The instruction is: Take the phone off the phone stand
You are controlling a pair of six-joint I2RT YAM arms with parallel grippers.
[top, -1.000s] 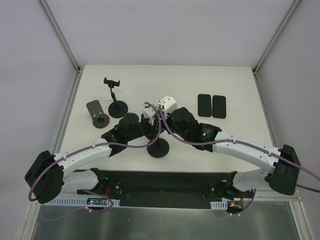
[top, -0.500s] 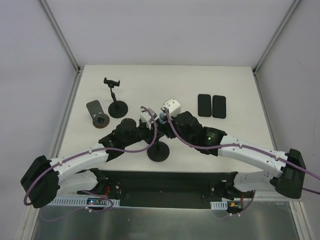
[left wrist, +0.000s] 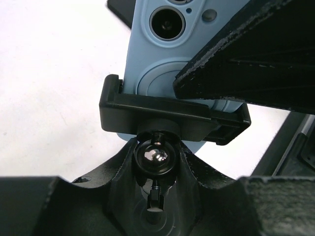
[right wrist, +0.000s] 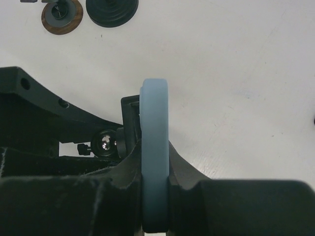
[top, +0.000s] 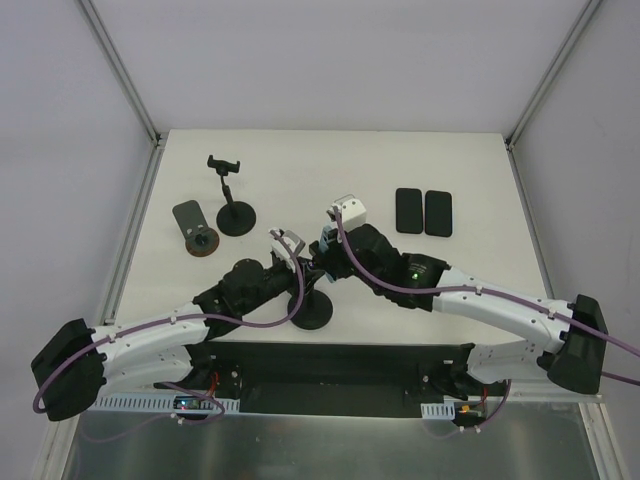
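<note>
White tabletop [top: 300, 160] with pale walls on three sides, and the two arms meet over its near middle. The right gripper [right wrist: 155, 196] is pressed together on a light blue phone [left wrist: 147, 59], one finger on each flat face, so from its own camera the phone shows edge-on between the black pads [right wrist: 256, 206]. The phone is out of the clamp of the black phone stand [left wrist: 152, 110], which is empty beside the phone's back just ahead of the right gripper's fingers.

The left gripper [left wrist: 155, 196] comes in from the opposite side, lower down. Its fingers are closed around the stand's neck just under the shiny ball joint [left wrist: 155, 156], with the clamp and phone directly above them. The stand's round base [top: 313, 315] lies below both grippers, toward the arm bases; whether it rests on the table I can't tell.

Beyond the left gripper and off to its left stands a second phone stand [top: 230, 195], and beside that a small holder on a round brown foot [top: 197, 235]. Off to the right gripper's far right, two dark phones [top: 423, 211] lie flat, side by side.
</note>
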